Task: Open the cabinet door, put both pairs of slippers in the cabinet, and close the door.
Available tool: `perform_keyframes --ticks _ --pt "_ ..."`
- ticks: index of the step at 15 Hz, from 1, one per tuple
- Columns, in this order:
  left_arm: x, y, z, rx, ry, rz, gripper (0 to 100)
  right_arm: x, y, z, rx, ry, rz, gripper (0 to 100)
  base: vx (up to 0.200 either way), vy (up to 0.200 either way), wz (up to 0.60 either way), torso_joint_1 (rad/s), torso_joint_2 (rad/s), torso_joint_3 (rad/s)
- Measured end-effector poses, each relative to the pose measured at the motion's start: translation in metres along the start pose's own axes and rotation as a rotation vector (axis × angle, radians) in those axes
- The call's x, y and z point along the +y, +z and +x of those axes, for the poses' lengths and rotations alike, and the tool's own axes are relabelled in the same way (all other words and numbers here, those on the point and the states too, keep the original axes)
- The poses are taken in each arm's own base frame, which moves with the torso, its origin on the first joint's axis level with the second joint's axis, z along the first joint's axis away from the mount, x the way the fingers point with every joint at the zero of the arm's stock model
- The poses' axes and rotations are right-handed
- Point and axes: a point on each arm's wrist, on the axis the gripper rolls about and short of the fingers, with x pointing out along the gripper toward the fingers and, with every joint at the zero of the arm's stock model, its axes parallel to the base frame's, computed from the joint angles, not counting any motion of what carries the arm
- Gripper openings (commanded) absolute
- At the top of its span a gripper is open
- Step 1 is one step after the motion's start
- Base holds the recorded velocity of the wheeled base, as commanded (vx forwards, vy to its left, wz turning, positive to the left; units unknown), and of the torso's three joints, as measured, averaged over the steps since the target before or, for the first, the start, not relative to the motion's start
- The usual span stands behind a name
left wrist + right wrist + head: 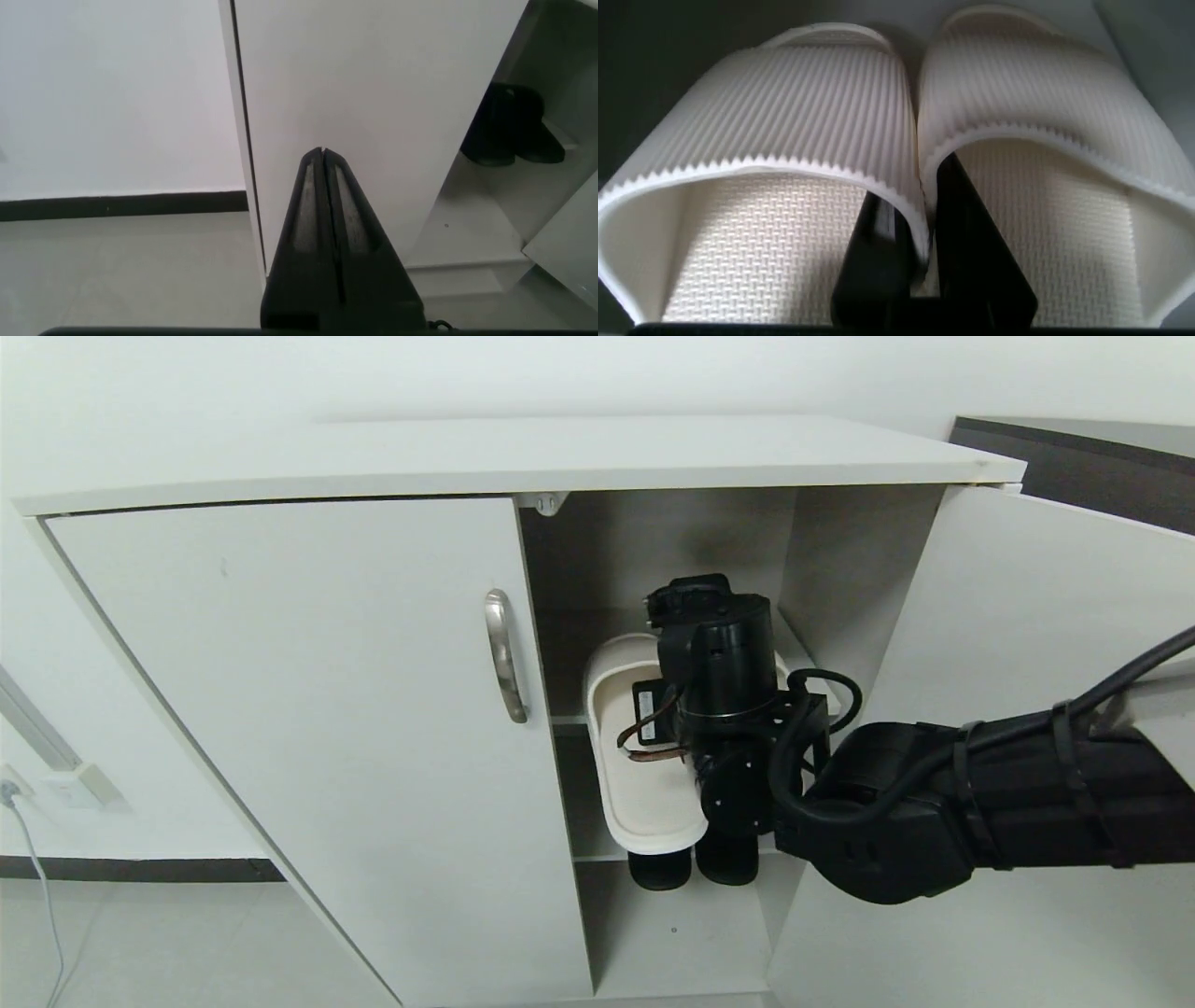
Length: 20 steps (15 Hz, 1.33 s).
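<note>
A plain white wall point(187, 392) stands behind the white cabinet point(560, 453). Its left door point(280, 709) is shut and its right door point(1027, 616) stands wide open.

From my head, my right arm point(934, 812) is inside the open half. The white slippers point(635, 775) are at its end, above the black slippers point(658, 873), whose ends poke out from a lower shelf.

From my left wrist, my left gripper point(322, 163) is pressed closed on nothing, near the cabinet's white front above the pale floor point(121, 271).

From my right wrist, my right gripper point(923, 233) is clamped on the touching inner edges of the white slippers, which lie side by side.
</note>
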Motion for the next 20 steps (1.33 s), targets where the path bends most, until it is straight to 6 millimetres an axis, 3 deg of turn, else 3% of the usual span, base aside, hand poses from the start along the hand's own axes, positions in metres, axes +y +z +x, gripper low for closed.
perform_keyframes --ticks 15,20 --pt "0.000 0.000 0.000 0.000 0.001 0.001 0 -0.005 0.033 0.079 0.000 -0.107 0.057 0 0.000 0.000 0.00 0.000 0.00 0.000" --pt "0.000 0.000 0.000 0.000 0.000 0.001 0 -0.005 0.023 0.093 0.033 -0.120 0.037 0 0.000 0.000 0.00 0.000 0.00 0.000"
